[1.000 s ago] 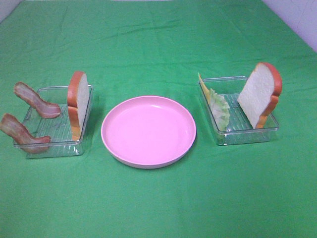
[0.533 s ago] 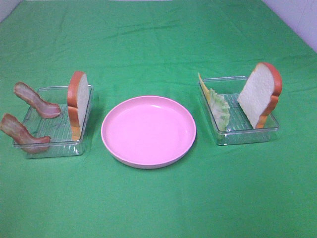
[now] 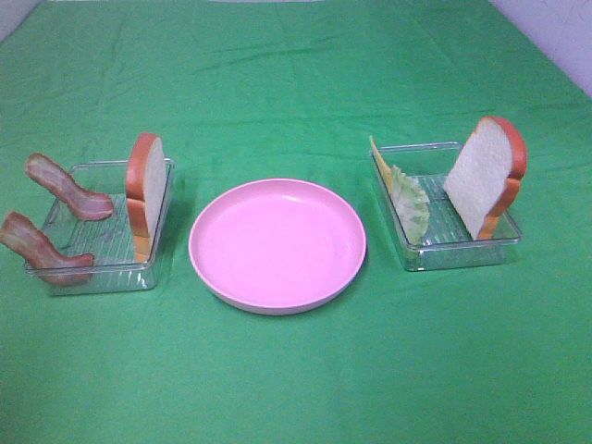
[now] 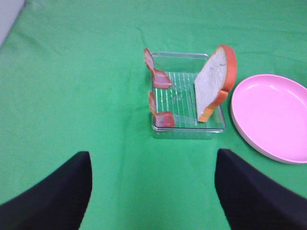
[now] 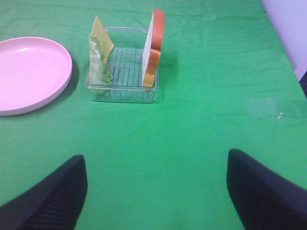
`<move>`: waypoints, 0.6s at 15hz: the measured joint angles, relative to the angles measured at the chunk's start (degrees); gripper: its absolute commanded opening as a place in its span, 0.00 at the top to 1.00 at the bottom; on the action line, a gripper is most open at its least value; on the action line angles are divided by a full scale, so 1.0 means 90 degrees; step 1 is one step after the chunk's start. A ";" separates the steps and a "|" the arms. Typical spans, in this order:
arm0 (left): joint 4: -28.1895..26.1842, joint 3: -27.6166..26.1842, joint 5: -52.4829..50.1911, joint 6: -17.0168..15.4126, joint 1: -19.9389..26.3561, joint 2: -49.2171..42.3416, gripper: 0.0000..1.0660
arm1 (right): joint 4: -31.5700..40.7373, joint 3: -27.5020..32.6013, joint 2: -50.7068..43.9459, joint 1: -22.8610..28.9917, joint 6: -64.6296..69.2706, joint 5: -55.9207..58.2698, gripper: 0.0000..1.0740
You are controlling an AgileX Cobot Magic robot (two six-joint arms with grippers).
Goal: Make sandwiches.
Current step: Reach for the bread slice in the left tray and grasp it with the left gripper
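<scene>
Pink plate [image 3: 277,245]: bare.
Left of plate: bread slice [image 3: 148,190] and slanted bacon strips [image 3: 65,190] in tray [image 3: 92,277].
Right of plate: lettuce [image 3: 412,203], cheese [image 3: 379,162] and second slice [image 3: 486,176] in other tray [image 3: 462,259].
Left end effector [image 4: 152,158]: jaws apart, empty.
Right end effector [image 5: 156,158]: jaws apart, empty.
Change: none; stacking not begun.

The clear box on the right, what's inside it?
A bread slice leans at one side; a lettuce leaf and a cheese slice lean at the other. The lettuce hides the lower part of the cheese.
</scene>
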 measured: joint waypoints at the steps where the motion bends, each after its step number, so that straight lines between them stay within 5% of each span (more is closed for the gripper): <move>1: -0.0223 -0.0216 0.0013 0.0000 0.0000 0.0624 0.36 | 0.0000 0.0000 0.0000 0.0000 0.0000 0.0000 0.29; 9: -0.0872 -0.2623 0.0879 0.0025 -0.0013 0.5163 0.36 | 0.0000 0.0000 0.0000 0.0000 0.0000 0.0000 0.29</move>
